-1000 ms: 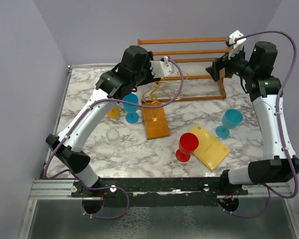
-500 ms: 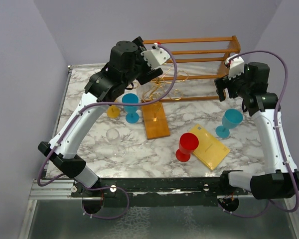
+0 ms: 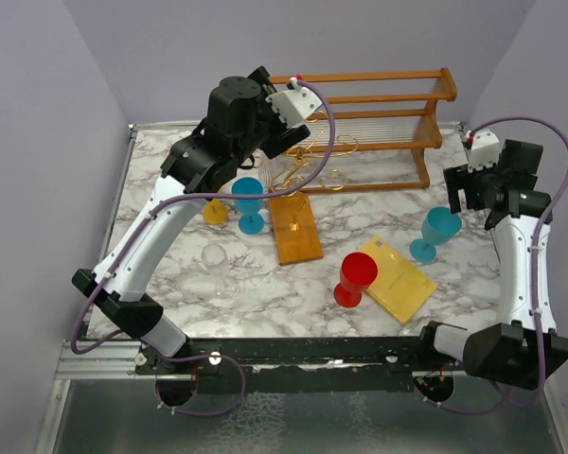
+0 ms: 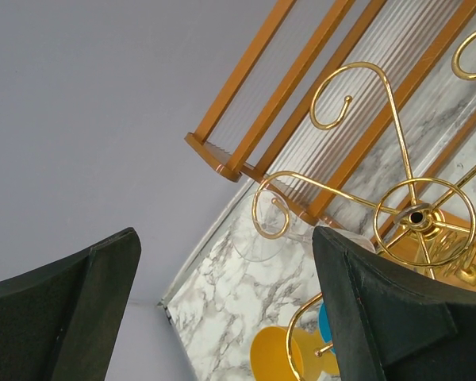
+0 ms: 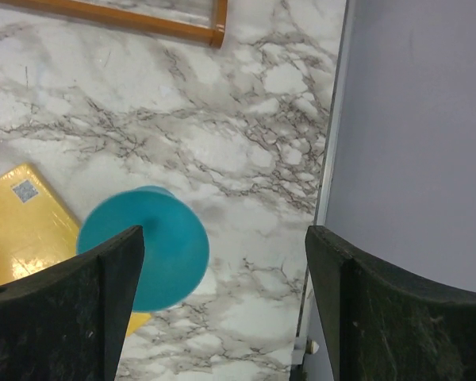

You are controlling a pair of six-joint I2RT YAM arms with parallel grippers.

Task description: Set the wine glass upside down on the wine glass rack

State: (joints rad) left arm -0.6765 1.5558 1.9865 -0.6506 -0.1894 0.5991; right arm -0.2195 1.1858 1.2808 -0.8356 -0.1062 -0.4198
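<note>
The wine glass rack (image 3: 308,172) is thin gold wire scrolls on an orange-brown base (image 3: 296,236) at mid-table. In the left wrist view its hub (image 4: 416,216) shows, and a clear wine glass (image 4: 258,236) hangs foot-up on one scroll arm, its bowl hidden behind my finger. My left gripper (image 3: 293,144) (image 4: 224,238) hovers open just above the rack, touching nothing. My right gripper (image 3: 464,194) (image 5: 224,234) is open at the table's right edge, above and beside a teal glass (image 3: 440,230) (image 5: 143,248).
A wooden slatted shelf (image 3: 379,118) (image 4: 301,103) stands at the back. A blue glass (image 3: 249,197), a yellow glass (image 3: 215,212) (image 4: 289,353), a clear glass (image 3: 218,260), a red glass (image 3: 355,277) and a flat yellow packet (image 3: 399,281) stand around the rack.
My left gripper opened and rose off the rack, then held still. The right arm swung from the back shelf forward and right, to above the teal glass.
</note>
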